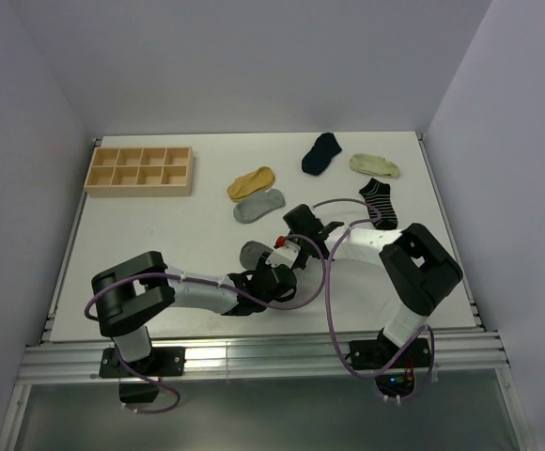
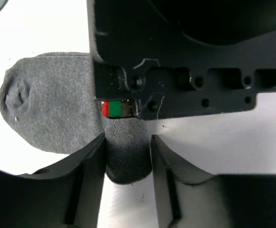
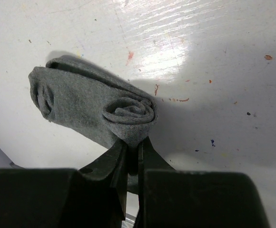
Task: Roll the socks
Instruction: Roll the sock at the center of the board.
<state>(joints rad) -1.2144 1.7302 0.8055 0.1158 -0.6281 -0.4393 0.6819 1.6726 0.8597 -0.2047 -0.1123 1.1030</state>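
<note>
The dark grey sock point(image 1: 254, 254) lies mid-table, partly rolled from one end, toe end flat. In the right wrist view the sock point(image 3: 76, 102) shows a spiral roll, and my right gripper point(image 3: 133, 147) is shut on the roll's lower edge. In the left wrist view the roll's end of the sock point(image 2: 47, 114) sits between my left gripper's point(image 2: 127, 152) fingers, which press its sides. The right gripper's black body point(image 2: 176, 61) hangs just above. In the top view both grippers, left point(image 1: 274, 272) and right point(image 1: 287, 246), meet at the sock.
Mustard-yellow sock point(image 1: 251, 181) and light grey sock point(image 1: 257, 206) lie just beyond. Navy sock point(image 1: 320, 153), cream sock point(image 1: 374, 165) and striped sock point(image 1: 379, 202) lie at the back right. A wooden compartment tray point(image 1: 139, 170) stands at the back left.
</note>
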